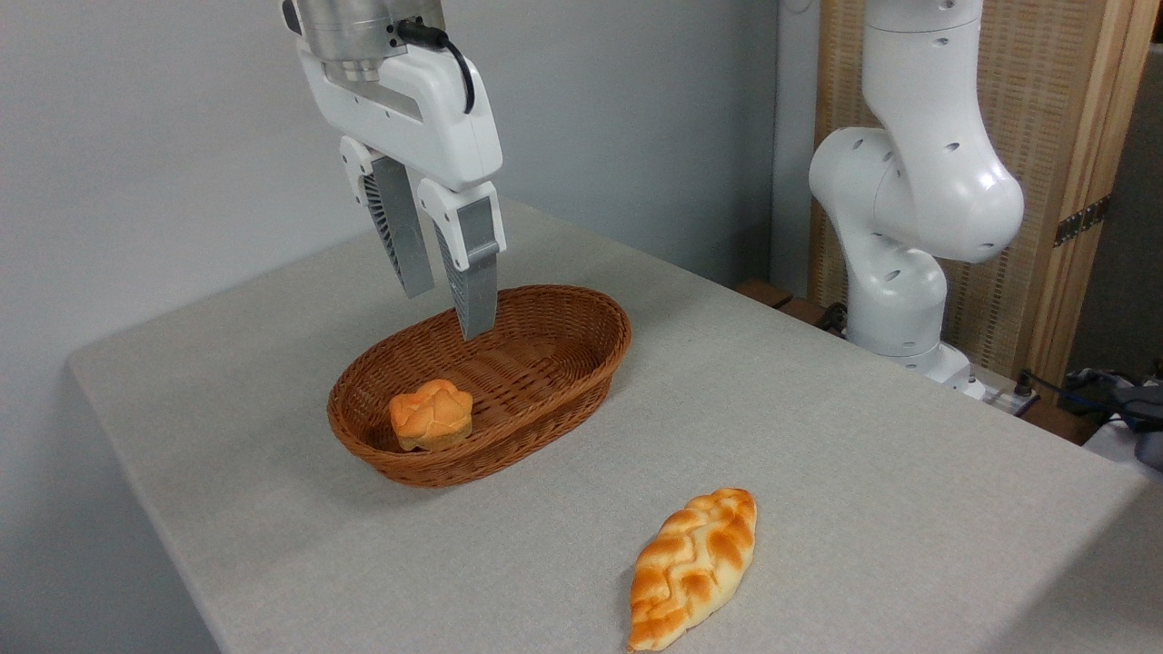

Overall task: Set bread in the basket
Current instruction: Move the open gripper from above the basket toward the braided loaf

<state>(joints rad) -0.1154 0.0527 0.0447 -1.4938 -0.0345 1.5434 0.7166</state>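
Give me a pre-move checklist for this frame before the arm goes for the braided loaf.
1. Gripper empty, jaws apart: ok.
2. Bread lying free on the table, nothing touching it: ok.
3. Basket upright with room left: ok; the small bun fills only its near-left end.
4. Gripper positioned over the bread: not ok; it hangs over the basket.
5. Jaws aligned across the loaf's narrow width: cannot tell.

A small round orange bun (431, 415) shaped like a flower. A gray table (863, 472). A wooden screen (1081, 136) stands behind.
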